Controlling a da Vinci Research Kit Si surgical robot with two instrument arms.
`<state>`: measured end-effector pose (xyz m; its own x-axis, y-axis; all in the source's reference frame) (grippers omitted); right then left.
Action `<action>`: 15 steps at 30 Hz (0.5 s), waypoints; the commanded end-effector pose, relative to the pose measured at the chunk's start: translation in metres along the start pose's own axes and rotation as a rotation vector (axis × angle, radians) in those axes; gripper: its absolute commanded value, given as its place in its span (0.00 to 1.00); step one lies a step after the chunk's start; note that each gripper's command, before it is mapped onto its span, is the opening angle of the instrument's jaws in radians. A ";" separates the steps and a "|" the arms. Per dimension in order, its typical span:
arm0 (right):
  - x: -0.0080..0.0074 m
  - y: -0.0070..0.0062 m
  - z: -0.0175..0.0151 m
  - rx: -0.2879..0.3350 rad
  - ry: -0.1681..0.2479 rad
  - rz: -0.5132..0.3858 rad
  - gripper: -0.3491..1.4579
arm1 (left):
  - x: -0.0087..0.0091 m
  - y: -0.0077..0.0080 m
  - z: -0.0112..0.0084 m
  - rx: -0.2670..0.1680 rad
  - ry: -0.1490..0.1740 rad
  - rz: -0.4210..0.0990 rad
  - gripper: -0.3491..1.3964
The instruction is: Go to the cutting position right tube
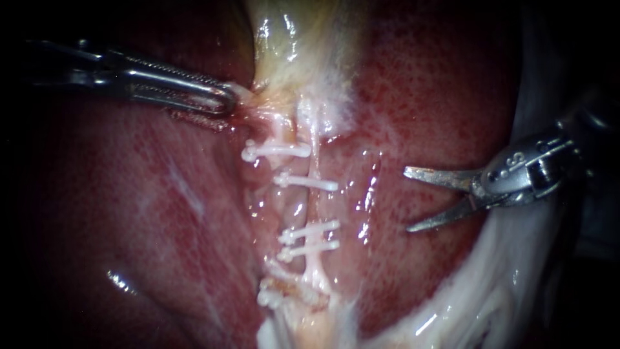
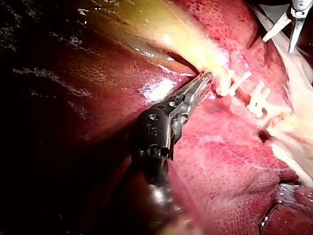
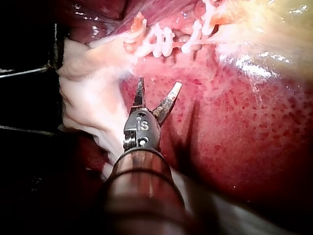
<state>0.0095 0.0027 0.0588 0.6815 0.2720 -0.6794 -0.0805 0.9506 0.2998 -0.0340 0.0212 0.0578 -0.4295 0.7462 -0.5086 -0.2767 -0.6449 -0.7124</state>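
Right instrument [image 1: 408, 199] hangs over the liver [image 1: 420, 97], hand spread wide, blades aimed at the right tube [image 1: 314, 207] but well apart from it. That thin pale tube runs down mid-view, crossed by white clips [image 1: 305, 182]. Left instrument [image 1: 226, 98] has its hand pinching the gallbladder [image 1: 290, 39] at its neck.

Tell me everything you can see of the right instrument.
The right instrument comes in from the right of the endoscope view: a dark shaft, a bright metal wrist joint, then two slim, pointed, slightly curved blades. The blades stand open in a V with nothing between them. They point toward the white clips on the tubes but stop short of them. The instrument lies over the red, wet liver, with pale tissue beside its wrist. No contact with the surface shows.
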 end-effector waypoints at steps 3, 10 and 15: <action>0.0001 -0.0001 0.0000 0.005 0.000 0.003 1.00 | 0.0011 0.0005 -0.0021 0.000 0.002 -0.006 0.00; 0.0002 -0.0001 0.0001 0.007 0.001 0.004 1.00 | 0.0042 0.0020 -0.0086 0.037 0.053 0.000 0.00; 0.0006 -0.0001 0.0004 0.036 0.013 0.005 1.00 | 0.0044 0.0021 -0.0093 0.040 0.060 -0.004 0.00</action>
<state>0.0103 0.0027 0.0585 0.6696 0.2811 -0.6875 -0.0472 0.9399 0.3383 -0.0284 0.0246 0.0495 -0.3765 0.7567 -0.5344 -0.3129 -0.6469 -0.6954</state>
